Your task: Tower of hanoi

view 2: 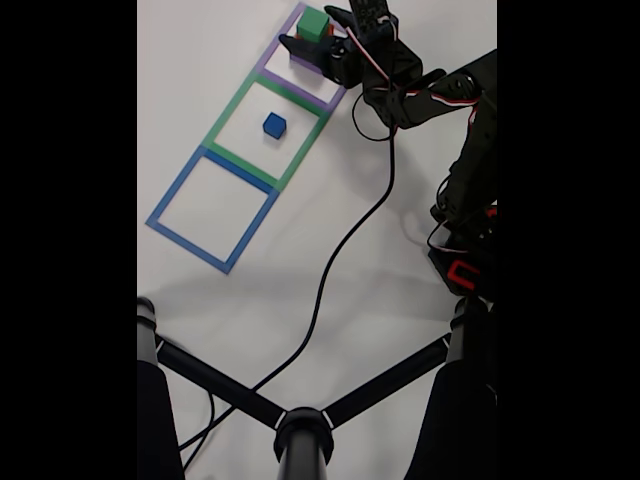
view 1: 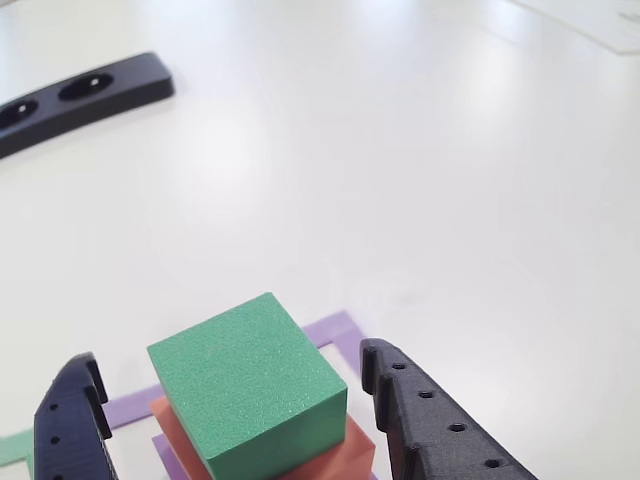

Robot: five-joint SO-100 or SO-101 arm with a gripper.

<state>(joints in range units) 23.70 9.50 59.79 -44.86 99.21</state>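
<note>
In the other view a green block (view 1: 250, 385) sits on top of a salmon-orange block (view 1: 345, 455), with a purple edge (view 1: 168, 457) showing below them. My gripper (view 1: 230, 360) is open, one black finger (view 1: 70, 425) on the left and the other on the right of the green block, with gaps on both sides. In the fixed view the stack (view 2: 313, 22) stands at the far end of the purple tape square (view 2: 300, 75), with the gripper (view 2: 322, 32) around it. A small blue cube (view 2: 274, 124) sits alone inside the green tape square (view 2: 225, 135).
A blue tape square (view 2: 212, 210) lies on the near side of the green one, with nothing inside it. A black bar with round holes (view 1: 85, 92) lies at the upper left of the other view. The arm (view 2: 430, 95), its cable (view 2: 330, 270) and black stand bars (view 2: 300, 430) occupy the fixed view's right and bottom.
</note>
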